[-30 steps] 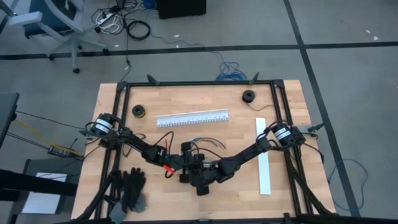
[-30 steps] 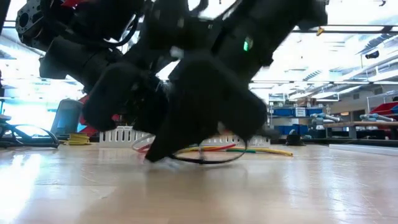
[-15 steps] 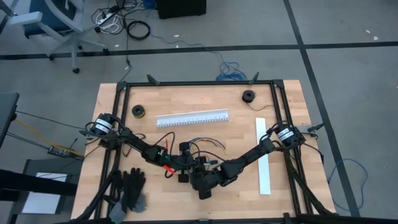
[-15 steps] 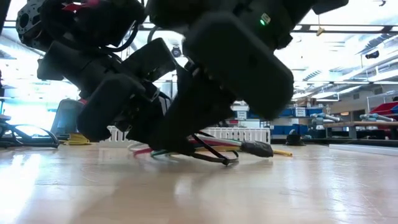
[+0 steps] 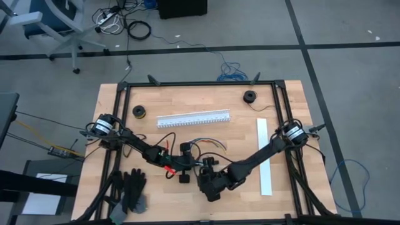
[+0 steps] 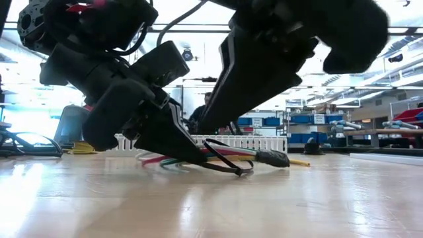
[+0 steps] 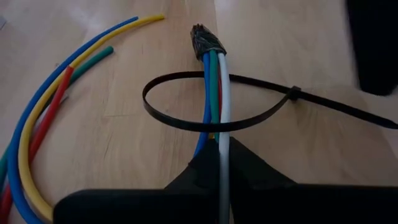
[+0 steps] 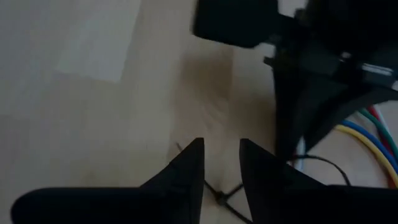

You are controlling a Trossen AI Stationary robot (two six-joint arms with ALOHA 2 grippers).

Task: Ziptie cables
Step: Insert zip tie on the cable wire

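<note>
The cables (image 7: pixel 214 81), thin blue, green, red and white wires joined at a dark taped end (image 7: pixel 205 42), lie near the table's middle (image 5: pixel 206 144). My left gripper (image 7: pixel 219 146) is shut on them. A black ziptie (image 7: pixel 186 121) loops loosely around the bundle, its head (image 7: pixel 292 94) and tail lying on the wood. My right gripper (image 8: pixel 221 155) hangs above the table on the near side of the bundle, its fingers a narrow gap apart with the ziptie's head on the wood below seen between them. Loose ends of blue, yellow, red and green wire (image 7: pixel 37 143) curve beside the bundle. My left gripper pinches the bundle between its two fingers, a short way back from the taped end, at the white and blue wires (image 7: pixel 222 134). The fingers slant down from the table's left side and run roughly along the wires. The taped end (image 6: pixel 272 157) lies low at the table.
A long white slotted channel (image 5: pixel 194 119) lies beyond the cables, a white strip (image 5: pixel 265 156) at the right. Two black rolls (image 5: pixel 139 111) (image 5: pixel 250 96) sit near the far edge, dark gloves (image 5: pixel 131 190) at the near left, and a small black object (image 5: pixel 183 179) close by.
My right gripper has risen off the table and drawn back from the cables toward the near right edge. My left gripper has kept its hold in place, and the ziptie loop stays around the bundle.
</note>
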